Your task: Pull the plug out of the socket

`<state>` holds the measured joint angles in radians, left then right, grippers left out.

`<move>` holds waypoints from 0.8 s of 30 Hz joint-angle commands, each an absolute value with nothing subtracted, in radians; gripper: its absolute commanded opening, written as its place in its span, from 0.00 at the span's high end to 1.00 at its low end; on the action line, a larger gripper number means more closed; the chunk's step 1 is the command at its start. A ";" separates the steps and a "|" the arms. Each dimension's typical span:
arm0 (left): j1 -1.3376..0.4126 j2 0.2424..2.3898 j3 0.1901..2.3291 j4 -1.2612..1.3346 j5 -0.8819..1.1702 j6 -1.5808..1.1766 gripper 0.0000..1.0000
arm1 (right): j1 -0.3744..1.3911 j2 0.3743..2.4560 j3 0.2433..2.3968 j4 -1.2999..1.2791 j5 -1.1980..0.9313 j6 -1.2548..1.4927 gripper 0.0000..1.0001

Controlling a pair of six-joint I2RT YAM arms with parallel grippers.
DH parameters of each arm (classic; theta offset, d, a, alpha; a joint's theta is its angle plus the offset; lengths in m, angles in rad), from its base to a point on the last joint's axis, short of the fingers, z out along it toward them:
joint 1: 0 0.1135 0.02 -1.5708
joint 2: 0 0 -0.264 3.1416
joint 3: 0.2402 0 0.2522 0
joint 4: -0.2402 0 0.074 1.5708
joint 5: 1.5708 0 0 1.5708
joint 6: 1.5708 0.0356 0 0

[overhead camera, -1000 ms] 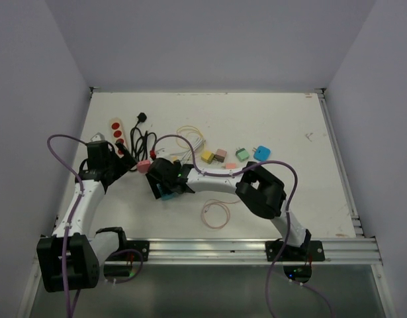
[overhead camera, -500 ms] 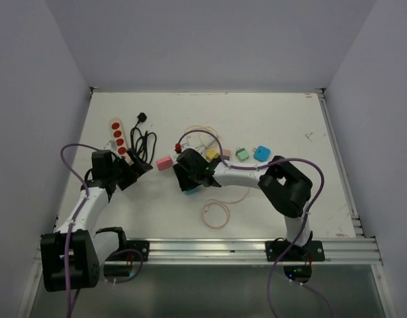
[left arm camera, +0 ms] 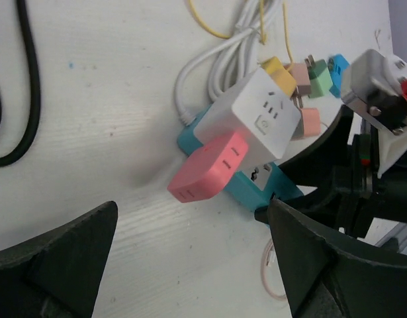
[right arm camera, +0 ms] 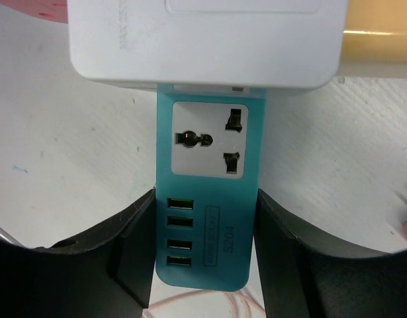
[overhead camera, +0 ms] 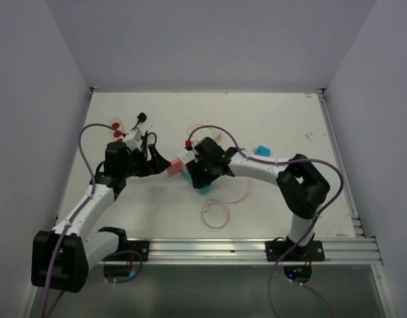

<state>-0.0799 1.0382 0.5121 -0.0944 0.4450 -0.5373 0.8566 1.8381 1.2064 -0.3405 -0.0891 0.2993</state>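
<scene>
1. Right wrist view: the teal socket (right arm camera: 203, 199) is tilted up off the tabletop (right arm camera: 57, 132), its sides pinched by my right tool (right arm camera: 204, 228).
2. A pink plug (left arm camera: 208, 165) sits on it, touching a white adapter (left arm camera: 256, 112).
3. My left tool (left arm camera: 190, 232), spread wide and empty, hovers near that plug. I judge it must close on it and pull.
4. Both arms reach inward over the tabletop's middle.
</scene>
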 commanded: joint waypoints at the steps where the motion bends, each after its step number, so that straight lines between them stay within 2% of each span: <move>1: -0.172 1.061 0.624 -0.101 0.353 -0.404 0.02 | 0.833 1.767 1.261 -0.443 -0.192 0.193 1.00; 5: -0.236 1.091 0.678 -0.133 0.295 -0.310 0.11 | 0.830 1.766 1.298 -0.514 -0.212 0.137 1.00; 12: -0.308 1.127 0.698 -0.147 0.342 -0.172 0.16 | 0.792 1.738 1.295 -0.522 -0.284 0.124 1.00; 14: -0.319 1.135 0.689 -0.140 0.365 -0.158 0.23 | 0.782 1.730 1.293 -0.517 -0.298 0.127 1.00; 24: -0.396 1.229 0.686 -0.133 0.339 -0.143 0.32 | 0.758 1.717 1.276 -0.469 -0.390 0.169 1.00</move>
